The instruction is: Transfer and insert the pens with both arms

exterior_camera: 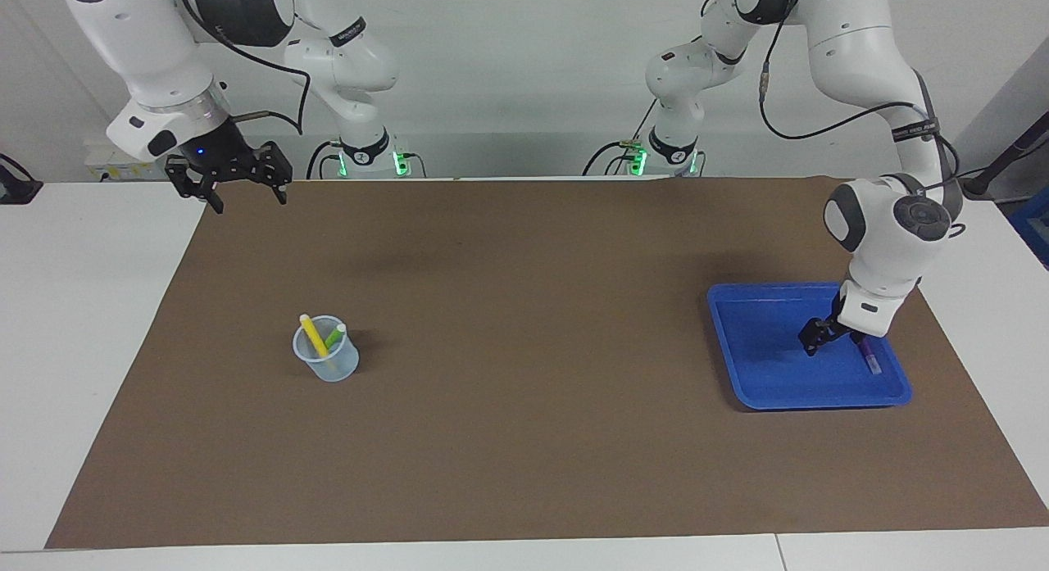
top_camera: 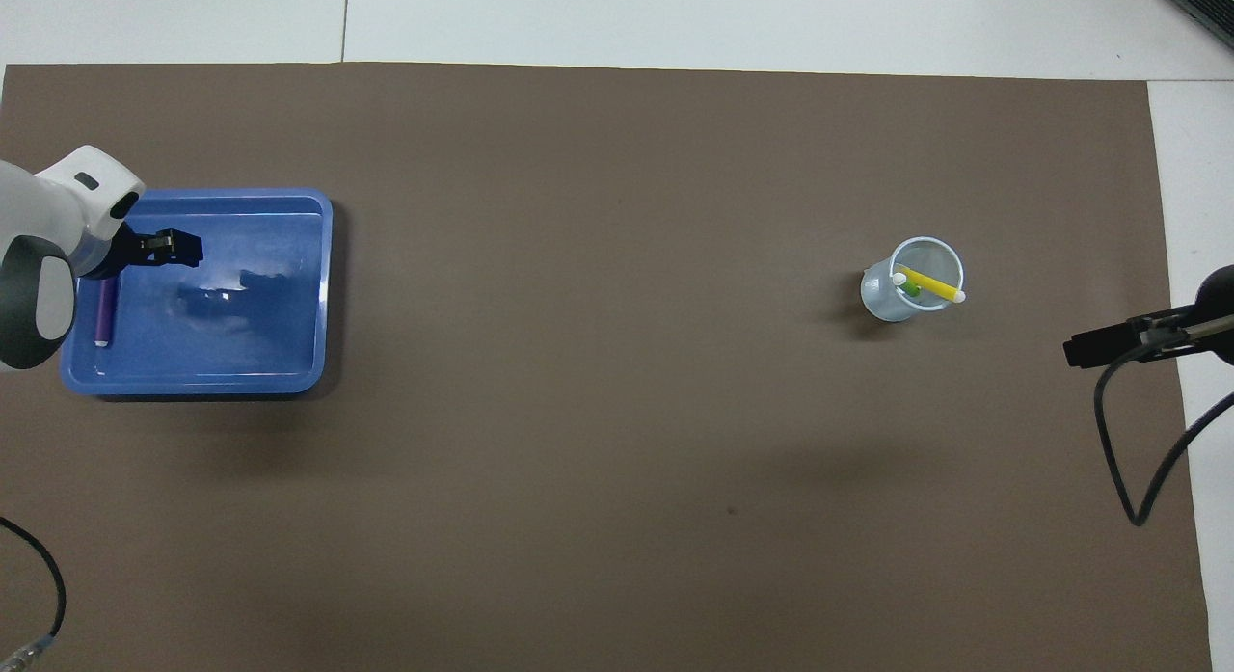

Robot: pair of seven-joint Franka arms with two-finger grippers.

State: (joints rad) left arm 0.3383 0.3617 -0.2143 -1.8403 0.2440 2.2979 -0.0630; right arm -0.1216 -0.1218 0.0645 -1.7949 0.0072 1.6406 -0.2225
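On both arm bases [exterior_camera: 365, 149], small black logo bands, wording unreadable

Blue tray [exterior_camera: 737, 342], purple pen [top_camera: 104, 310], clear cup [exterior_camera: 332, 370] holding yellow pen [exterior_camera: 313, 335] and green pen [exterior_camera: 334, 337], brown mat [exterior_camera: 524, 440], white bench [exterior_camera: 74, 325].

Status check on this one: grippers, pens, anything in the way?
Left gripper open, low over purple pen in blue tray. Right gripper open, waiting. Yellow pen, green pen in cup. Nothing blocking.

You are looking from high across the table toward both arms, and steeply down from above their end; both views are sharing the brown mat [exterior_camera: 524, 350].
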